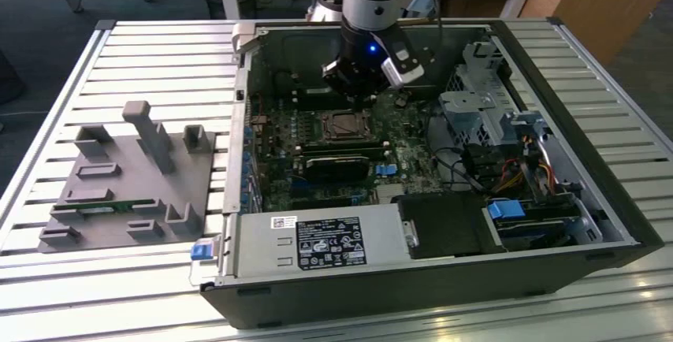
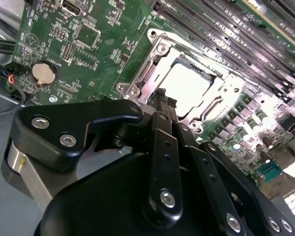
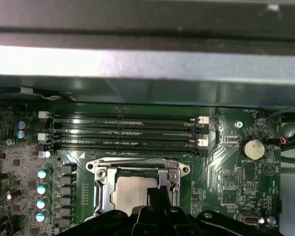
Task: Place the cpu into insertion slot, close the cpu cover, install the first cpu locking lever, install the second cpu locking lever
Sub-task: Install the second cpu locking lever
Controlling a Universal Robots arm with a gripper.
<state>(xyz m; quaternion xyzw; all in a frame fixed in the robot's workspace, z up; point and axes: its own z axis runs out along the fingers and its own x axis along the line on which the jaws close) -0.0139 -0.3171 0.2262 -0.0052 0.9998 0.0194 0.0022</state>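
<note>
I am viewing the gripper (image 2: 163, 98) at closest range in the second wrist view, where its black fingers (image 2: 162, 147) are lying pressed together with nothing between them, their tips hanging just over the edge of the socket. In the first wrist view the gripper (image 3: 155, 196) is likewise sitting over the near edge of the cpu (image 3: 132, 195). The cpu (image 2: 187, 88) is lying flat in the insertion slot (image 2: 152, 73), its pale metal face showing through the window of the cpu cover (image 2: 226, 91), which is lying down over it. The locking levers are lying down along the sides of the socket. Beyond the socket, the long black memory slots (image 3: 128, 132) are running side by side across the green motherboard (image 3: 226, 187), and a round coin battery (image 3: 252, 148) is sitting off to one side of them. In the exterior view I am seeing the arm (image 1: 368, 11) reaching down into the open computer case (image 1: 421, 279), the gripper (image 1: 352, 94) hanging just beyond the insertion slot (image 1: 343, 125). On the exterior view's left, well apart from the case, a grey fixture block (image 1: 126, 192) is resting on the slatted table (image 1: 63, 90).
</note>
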